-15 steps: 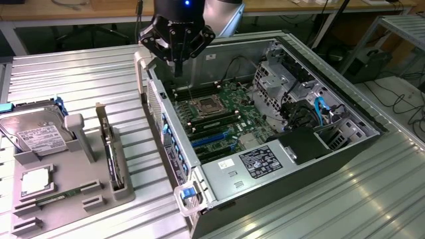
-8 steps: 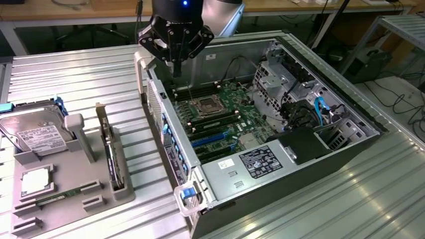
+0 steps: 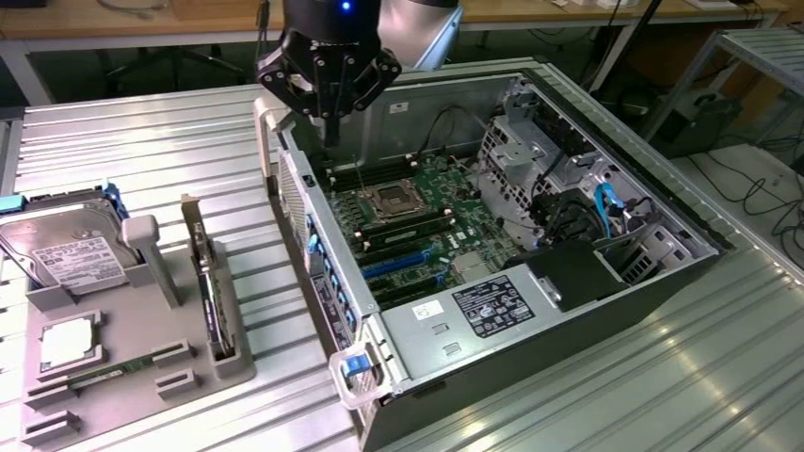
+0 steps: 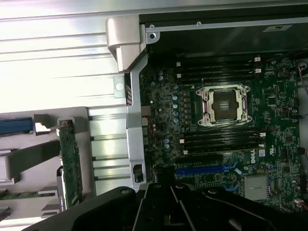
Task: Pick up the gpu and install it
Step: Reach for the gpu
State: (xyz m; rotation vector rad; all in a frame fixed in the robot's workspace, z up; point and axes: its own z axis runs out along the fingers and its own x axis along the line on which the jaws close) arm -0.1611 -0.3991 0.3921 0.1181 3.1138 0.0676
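The gpu (image 3: pixel 211 292) stands edge-on, its fan side hidden; the gray holder (image 3: pixel 132 325) runs past the edge.

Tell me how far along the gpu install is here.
Nothing looks done: the gpu stands on edge in the gray holder, and the blue slots in the case are empty. The tool hangs shut, holding nothing, above the case's edge. Both pick-up and install remain.
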